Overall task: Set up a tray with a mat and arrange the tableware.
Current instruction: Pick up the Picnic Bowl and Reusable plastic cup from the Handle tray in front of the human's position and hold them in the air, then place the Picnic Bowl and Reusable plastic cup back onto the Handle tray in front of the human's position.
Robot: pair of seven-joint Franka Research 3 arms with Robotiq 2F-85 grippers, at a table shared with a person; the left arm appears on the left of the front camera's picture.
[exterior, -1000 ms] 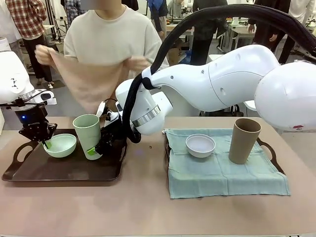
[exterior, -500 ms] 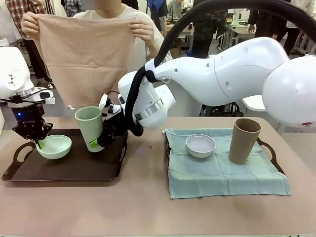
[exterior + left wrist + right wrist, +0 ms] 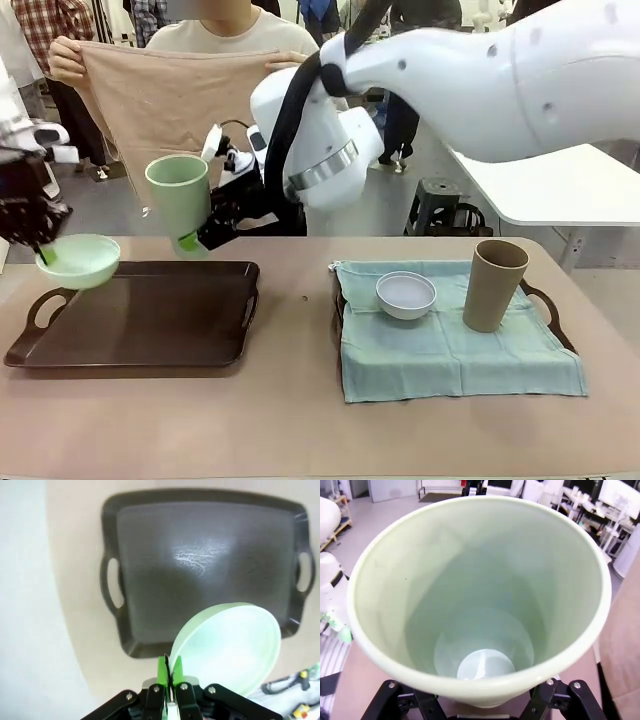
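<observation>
Mint bowl [image 3: 78, 258] in the air over the bare dark tray's [image 3: 150, 320] left end, mint tumbler [image 3: 180, 200] airborne, slightly tilted, above its far edge; pale bowl [image 3: 406, 294] and tan tumbler [image 3: 494, 285] upright, apart, on the teal mat [image 3: 450, 365] over the right tray [image 3: 547, 300]; beige cloth [image 3: 160, 110] held spread behind.

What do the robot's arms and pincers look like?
The right arm is glossy white, with rounded bulging joints, a silver band near the wrist and a thick black cable hose running along it. The right pincer is black with bright green pads. The left pincer is black too, with two slim green fingertips and small bolts at its linkage.
</observation>
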